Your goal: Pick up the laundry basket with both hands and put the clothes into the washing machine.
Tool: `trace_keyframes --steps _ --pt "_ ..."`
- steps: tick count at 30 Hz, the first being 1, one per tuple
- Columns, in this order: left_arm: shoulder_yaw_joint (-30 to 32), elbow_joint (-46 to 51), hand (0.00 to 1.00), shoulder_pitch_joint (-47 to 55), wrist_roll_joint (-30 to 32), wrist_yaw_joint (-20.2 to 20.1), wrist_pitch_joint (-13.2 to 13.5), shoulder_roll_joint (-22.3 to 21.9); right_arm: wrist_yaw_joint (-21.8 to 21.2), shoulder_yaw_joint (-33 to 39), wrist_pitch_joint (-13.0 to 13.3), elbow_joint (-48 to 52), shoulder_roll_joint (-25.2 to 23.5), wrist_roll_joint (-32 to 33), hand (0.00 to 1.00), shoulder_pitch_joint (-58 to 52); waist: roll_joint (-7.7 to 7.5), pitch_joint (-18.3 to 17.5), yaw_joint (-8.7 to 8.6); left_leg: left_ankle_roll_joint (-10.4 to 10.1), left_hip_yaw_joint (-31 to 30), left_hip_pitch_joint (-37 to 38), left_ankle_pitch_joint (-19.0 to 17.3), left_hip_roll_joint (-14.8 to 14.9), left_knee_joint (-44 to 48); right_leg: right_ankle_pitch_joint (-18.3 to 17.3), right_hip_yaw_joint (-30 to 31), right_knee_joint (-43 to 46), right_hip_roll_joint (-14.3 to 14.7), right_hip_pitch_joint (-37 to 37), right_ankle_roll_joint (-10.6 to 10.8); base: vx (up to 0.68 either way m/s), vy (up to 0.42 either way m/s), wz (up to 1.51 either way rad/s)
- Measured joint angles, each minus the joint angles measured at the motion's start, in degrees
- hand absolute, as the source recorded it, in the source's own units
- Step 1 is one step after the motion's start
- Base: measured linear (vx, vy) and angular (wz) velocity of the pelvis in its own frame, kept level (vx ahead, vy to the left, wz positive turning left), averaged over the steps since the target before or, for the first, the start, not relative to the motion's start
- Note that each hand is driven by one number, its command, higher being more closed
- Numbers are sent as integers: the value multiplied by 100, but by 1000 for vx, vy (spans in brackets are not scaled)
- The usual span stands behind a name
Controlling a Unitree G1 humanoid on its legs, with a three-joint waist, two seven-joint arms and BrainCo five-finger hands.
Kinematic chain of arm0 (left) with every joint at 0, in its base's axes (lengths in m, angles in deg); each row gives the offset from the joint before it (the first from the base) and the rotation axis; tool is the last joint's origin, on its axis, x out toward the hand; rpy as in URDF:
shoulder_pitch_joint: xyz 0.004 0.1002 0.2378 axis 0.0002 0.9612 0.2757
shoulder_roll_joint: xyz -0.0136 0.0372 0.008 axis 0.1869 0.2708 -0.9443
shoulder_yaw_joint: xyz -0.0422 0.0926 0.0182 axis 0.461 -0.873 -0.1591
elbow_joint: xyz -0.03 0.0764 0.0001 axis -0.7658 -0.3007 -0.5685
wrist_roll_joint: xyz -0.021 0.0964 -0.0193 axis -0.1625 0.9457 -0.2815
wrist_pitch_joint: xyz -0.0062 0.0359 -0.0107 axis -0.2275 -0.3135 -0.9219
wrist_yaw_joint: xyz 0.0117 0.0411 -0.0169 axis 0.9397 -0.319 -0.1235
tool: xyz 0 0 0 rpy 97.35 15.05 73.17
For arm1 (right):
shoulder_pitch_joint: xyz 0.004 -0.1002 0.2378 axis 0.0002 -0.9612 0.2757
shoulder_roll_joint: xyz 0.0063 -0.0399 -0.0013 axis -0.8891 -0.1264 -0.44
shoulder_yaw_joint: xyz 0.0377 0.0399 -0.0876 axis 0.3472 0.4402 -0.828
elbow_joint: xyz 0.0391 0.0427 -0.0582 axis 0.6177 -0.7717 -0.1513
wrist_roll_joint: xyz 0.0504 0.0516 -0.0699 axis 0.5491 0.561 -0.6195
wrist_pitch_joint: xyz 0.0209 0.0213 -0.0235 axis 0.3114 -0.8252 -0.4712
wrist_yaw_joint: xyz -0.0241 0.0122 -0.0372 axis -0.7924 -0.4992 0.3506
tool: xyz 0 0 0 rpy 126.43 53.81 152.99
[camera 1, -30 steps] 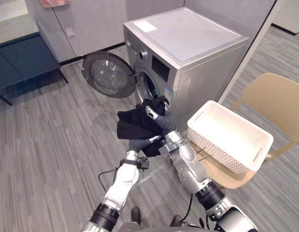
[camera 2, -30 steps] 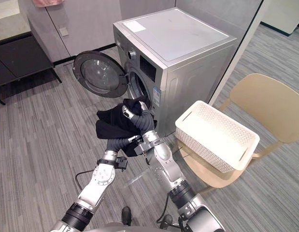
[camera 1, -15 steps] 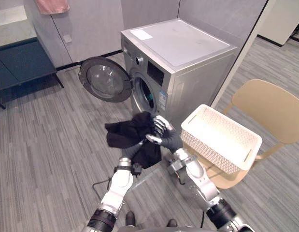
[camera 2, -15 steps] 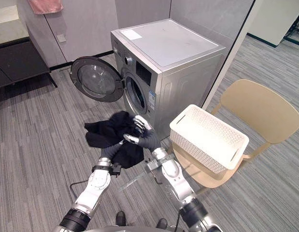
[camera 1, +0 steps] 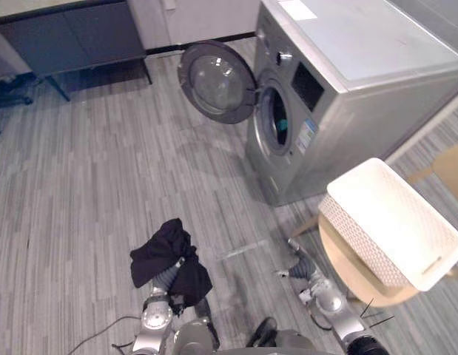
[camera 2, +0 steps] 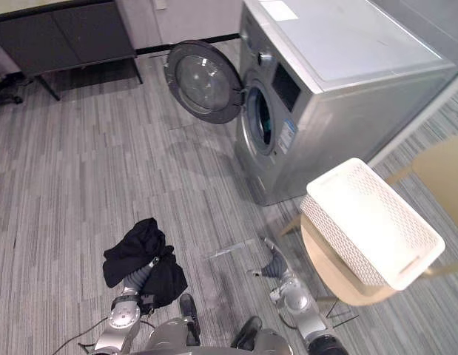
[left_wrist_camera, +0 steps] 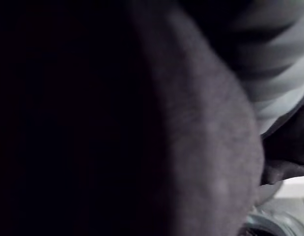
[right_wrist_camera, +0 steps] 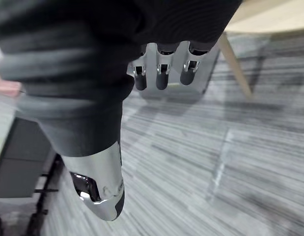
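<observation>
White basket [camera 1: 391, 218] end-on to washer [camera 1: 362, 81], black clothes [camera 1: 160, 253] hiding left hand's [camera 1: 167, 274] grip, right hand [camera 1: 297, 268] slack, empty

The floor [camera 1: 103, 170] is of grey planks with fine stripes. A dark low cabinet [camera 1: 73, 29] on thin legs stands far left, near a pale wall [camera 1: 206, 11] with black skirting [camera 1: 199, 43]. A light wooden chair [camera 2: 325, 262] stands at the right.

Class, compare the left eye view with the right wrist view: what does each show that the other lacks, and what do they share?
Left eye view: the washing machine with its door open, the white basket, and black clothes draped over the left hand. Right wrist view: the right hand from close, fingers and thumb relaxed, holding nothing. Both: the right hand, the chair, the grey floor.
</observation>
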Motion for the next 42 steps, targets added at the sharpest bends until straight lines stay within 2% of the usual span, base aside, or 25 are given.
trace_keyframes --steps 3,4,5,6,7,9,11,13,15,17,18,19,20,21,22,25,27,28,31,34,35,37,38,40,42 --pt "13 -9 100 253 -2 -135 -63 -36 -2 42 -117 -354 -118 -33 0 -101 -137 97 34 98 -192 -76 -834 -259 830 -359 140 1328 -795 -31 272 166 152 42" --pt "-4 -7 100 337 -2 -197 -90 -59 0 114 -159 -377 -119 -33 0 -154 -137 101 -14 172 -256 -61 -1017 -385 987 -265 523 2043 -1088 -257 93 237 254 66" --pt "-16 -1 100 397 -1 -215 -93 -45 0 189 -197 -378 -134 -28 0 -205 -142 124 -140 282 -448 50 -1207 -532 1124 148 1379 2974 -1236 -693 -383 273 244 75" --pt "-19 -1 100 401 -1 -212 -98 -27 4 220 -203 -381 -148 -24 0 -211 -126 187 -197 329 -576 155 -1261 -578 1139 329 1819 3348 -1215 -914 -349 381 241 83" --pt "-39 3 100 393 -1 -211 -103 38 3 258 -205 -429 -194 8 0 -207 -61 285 -287 416 -769 270 -1337 -606 1141 115 2331 3699 -986 -1142 -22 284 114 74" --pt "-71 14 100 312 -16 -202 -120 96 4 278 -204 -439 -209 83 0 -251 -60 300 -381 420 -1067 536 -1416 -639 919 -285 2468 3266 -453 -1474 23 334 99 74" --pt "-90 37 100 193 -52 -215 -120 105 19 386 -192 -473 -211 180 0 -263 -2 377 -460 372 -1239 871 -1397 -663 647 -247 2297 2164 -105 -1695 51 406 60 67" --pt "-104 50 100 -41 -53 -223 -116 44 21 487 -201 -557 -208 265 0 -264 81 532 -604 257 -1546 1291 -1412 -703 362 334 2081 432 182 -1771 142 401 -8 85" --pt "-220 70 100 -157 -46 -224 -83 72 19 486 -223 -569 -218 292 0 -288 20 544 -630 25 -1729 1692 -1513 -807 63 1013 2042 -642 311 -1853 125 526 -96 75" --pt "-328 76 100 -130 -34 -285 -74 127 14 490 -228 -545 -218 293 0 -342 -50 480 -669 -330 -1797 1994 -1755 -822 158 1610 2256 -400 332 -1924 -527 643 -196 62" --pt "-329 79 100 -125 -22 -334 -74 71 13 508 -229 -532 -208 294 0 -348 24 446 -723 -423 -1817 1942 -1810 -734 406 1746 2255 -128 347 -1987 -625 586 -219 36" --pt "-402 88 100 -99 -11 -339 -75 -16 5 512 -228 -518 -212 292 0 -255 236 445 -716 -577 -1753 1587 -1843 -479 1346 1467 2150 111 504 -1933 -672 583 -193 5" --pt "-438 86 100 -53 16 -352 -82 -54 1 506 -225 -507 -232 292 0 -200 391 505 -707 -908 -1638 1180 -1634 -138 2543 1254 2165 59 744 -1681 -755 587 -185 -25" --pt "-439 84 100 -9 16 -358 -85 -84 -1 479 -226 -504 -240 292 0 -191 446 512 -683 -1011 -1583 950 -1321 70 3270 1186 2203 -20 919 -1493 -843 732 -188 -80" --pt "-445 87 100 56 13 -354 -86 -153 22 473 -231 -391 -271 310 0 -234 495 523 -556 -891 -1486 468 -1131 494 4692 1050 2384 -256 1313 -968 -988 606 -150 -93" --pt "-657 106 100 -102 11 -436 -84 -182 168 597 -196 -127 -386 418 0 -233 171 559 -548 -423 -1123 -264 -1499 524 4981 957 2939 -756 1434 -87 -1070 640 -123 -83" --pt "-728 120 100 -205 14 -474 -81 -225 177 728 -193 -117 -420 472 0 -232 145 564 -542 -337 -1199 -480 -1606 381 4195 978 3166 -956 1426 206 -1027 514 -35 -84" --pt "-727 150 100 -258 15 -472 -80 -285 190 859 -198 -127 -419 476 0 -228 137 574 -532 -387 -1667 -585 -1656 69 3114 893 3500 -969 1397 391 -883 414 73 -106" --pt "-731 158 100 -346 15 -462 -80 -323 273 935 -202 -212 -421 474 0 -148 154 586 -419 -678 -3013 -680 -1476 -348 1546 742 4272 -953 1377 594 -668 345 154 -146" --pt "-781 88 100 -322 15 -463 -81 -434 295 981 -192 -361 -338 459 0 -198 419 567 -427 -941 -3650 -520 -1016 -207 716 333 4991 -752 1508 725 -319 316 321 -165" --pt "-783 16 100 -265 15 -462 -91 -518 297 981 -200 -379 -237 456 0 -285 650 524 -429 -857 -3557 -477 -632 -35 983 -43 5339 -394 1644 670 -165 334 579 -207" --pt "-821 -50 100 -243 14 -464 -112 -357 291 951 -226 -471 -392 453 0 -365 360 451 -422 -564 -2802 -404 -858 -160 1318 -391 5600 334 1323 302 137 207 442 -194" --pt "-821 -50 100 -240 15 -465 -130 -210 273 887 -225 -486 -484 448 0 -422 149 376 -430 -426 -2313 -291 -950 -192 1306 -386 5372 638 1099 11 207 110 288 -182" --pt "-820 -46 100 -237 11 -463 -175 -69 257 792 -225 -540 -529 448 0 -417 68 356 -424 -225 -1557 -29 -1120 -191 1240 -289 4566 791 733 -279 292 87 282 -183" --pt "-797 19 100 -186 8 -458 -204 -44 248 691 -224 -540 -521 447 0 -369 58 349 -420 -98 -918 305 -1217 -180 1070 -215 3306 847 286 -353 168 74 179 -171"
